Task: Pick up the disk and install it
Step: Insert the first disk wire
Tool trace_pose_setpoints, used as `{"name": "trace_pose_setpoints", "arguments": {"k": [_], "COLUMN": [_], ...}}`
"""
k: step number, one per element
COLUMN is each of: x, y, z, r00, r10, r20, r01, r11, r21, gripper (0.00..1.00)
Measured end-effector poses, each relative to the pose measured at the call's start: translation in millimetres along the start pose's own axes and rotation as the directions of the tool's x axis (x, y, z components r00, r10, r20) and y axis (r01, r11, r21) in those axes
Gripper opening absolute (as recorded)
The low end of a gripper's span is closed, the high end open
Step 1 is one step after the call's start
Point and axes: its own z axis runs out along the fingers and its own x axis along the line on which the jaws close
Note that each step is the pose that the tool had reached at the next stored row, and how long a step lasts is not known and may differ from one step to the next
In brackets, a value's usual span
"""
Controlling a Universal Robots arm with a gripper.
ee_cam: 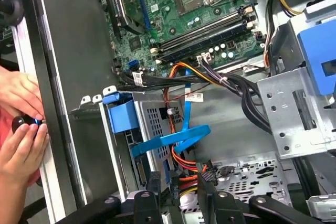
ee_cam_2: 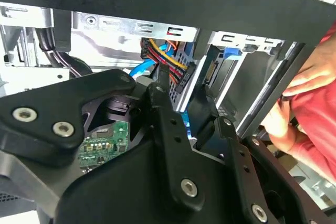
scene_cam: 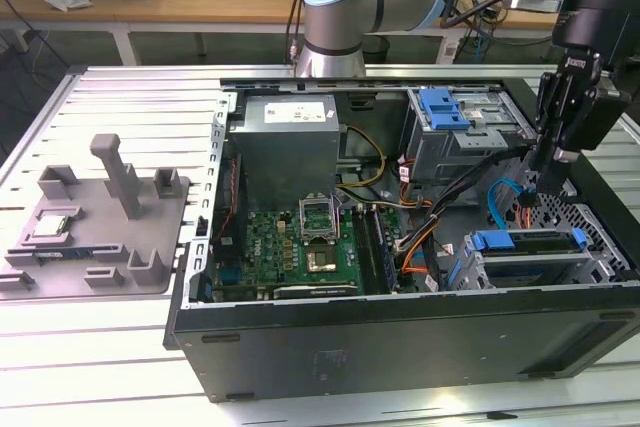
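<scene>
While tool (scene_cam: 545, 179) hovers, disk (scene_cam: 530, 247) inside drive cage (scene_cam: 605, 265)

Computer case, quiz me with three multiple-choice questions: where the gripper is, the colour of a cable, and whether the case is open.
1. The gripper is above which part of the computer case? A the exterior view's left end; B the middle; C the exterior view's right end.
2. The flat looped cable is: A blue; B white; C green.
3. The case is: A closed; B open; C upside down.
Answers: C, it hangs over the drive cage; A, it is plainly blue; B, the motherboard shows.
</scene>
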Motion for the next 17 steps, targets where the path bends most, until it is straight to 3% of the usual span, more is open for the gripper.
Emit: {"name": "trace_pose_setpoints", "arguments": {"k": [1,3,7,11,17], "x": [1.6,1.3,-0.3,-1.1,-1.1], "y": [-2.3,-4.0,-7.4,-7.3,-7.2], "z": [3.9,4.5,5.4,6.7,6.8], "r00": [1.0000,1.0000,0.9998,0.9994,0.9994], "r10": [-0.003,-0.005,-0.013,-0.029,-0.029], "r20": [-0.0027,-0.0045,-0.0167,-0.0202,-0.0208], "r01": [0.003,0.005,0.013,0.028,0.029], "r11": [1.0000,0.9999,0.9995,0.9994,0.9994], "r21": [-0.0074,-0.0122,-0.0273,-0.0205,-0.0199], "gripper": [0.41,0.41,0.41,0.41,0.41]}}
